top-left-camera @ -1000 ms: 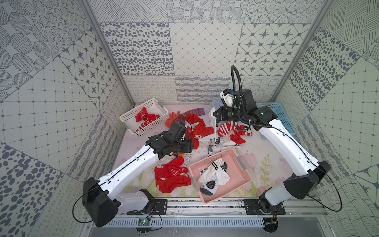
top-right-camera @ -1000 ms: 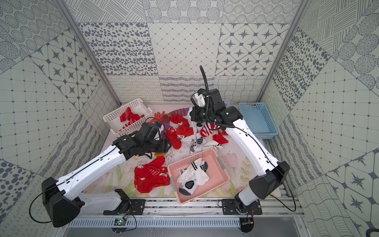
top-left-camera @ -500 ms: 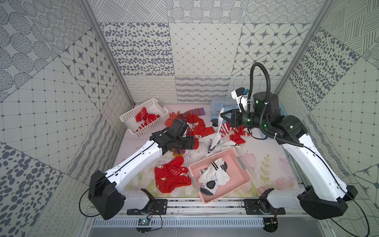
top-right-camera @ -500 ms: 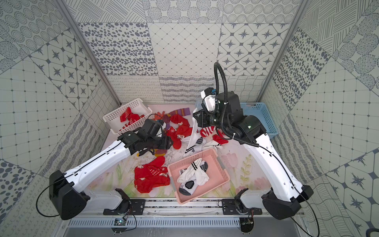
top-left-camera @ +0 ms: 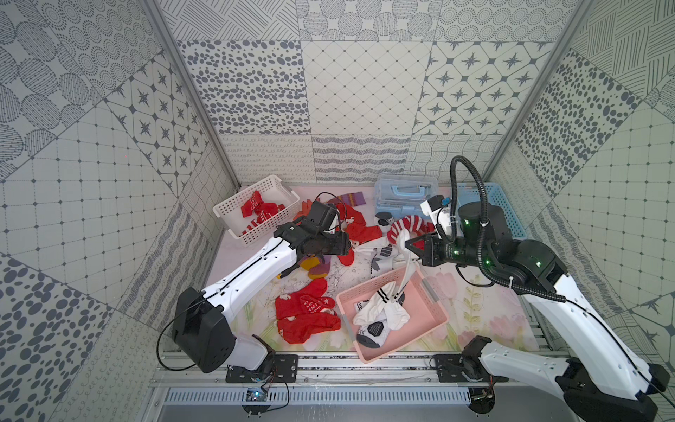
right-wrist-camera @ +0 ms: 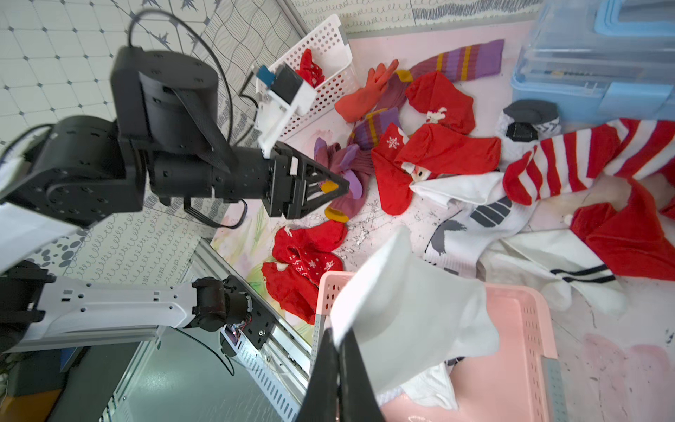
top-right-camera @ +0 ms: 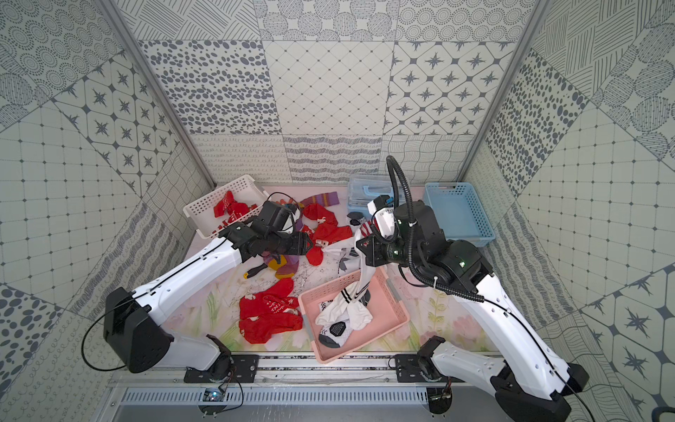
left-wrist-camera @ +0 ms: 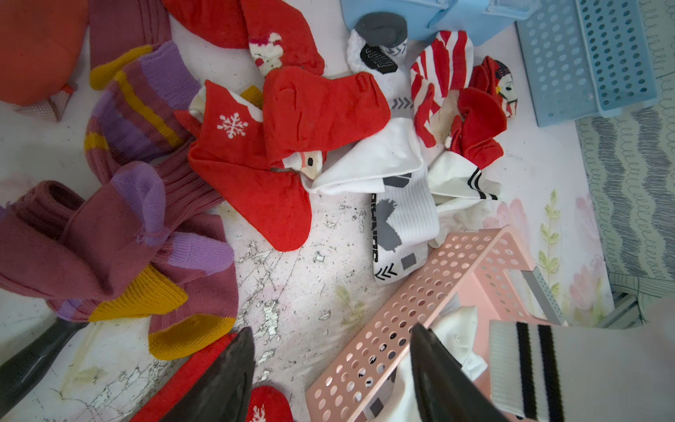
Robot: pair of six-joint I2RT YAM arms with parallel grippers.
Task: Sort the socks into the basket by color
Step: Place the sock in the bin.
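Observation:
My right gripper (top-left-camera: 410,245) (right-wrist-camera: 338,336) is shut on a white sock (top-left-camera: 403,272) (right-wrist-camera: 412,310). The sock hangs down into the far end of the pink basket (top-left-camera: 436,318) (top-right-camera: 398,323), which holds more white socks (top-left-camera: 383,314). My left gripper (top-left-camera: 350,247) (left-wrist-camera: 332,329) is open and empty, above the mat between the purple socks (left-wrist-camera: 128,226) and the pink basket's wall (left-wrist-camera: 420,310). Red socks (left-wrist-camera: 248,160), a red-and-white striped sock (left-wrist-camera: 438,73) and white socks (left-wrist-camera: 398,219) lie mixed at mid table. More red socks (top-left-camera: 307,310) lie at the front.
A white basket (top-left-camera: 255,235) at the back left holds red socks. A blue basket (top-left-camera: 507,208) stands at the back right, beside a clear toolbox (top-left-camera: 401,193). An orange glove (right-wrist-camera: 365,91) and a screwdriver (top-right-camera: 255,271) lie among the socks.
My right arm has swung from the back pile toward the front, carrying the white sock over the pink basket. My left gripper has shifted slightly to the right and stayed open.

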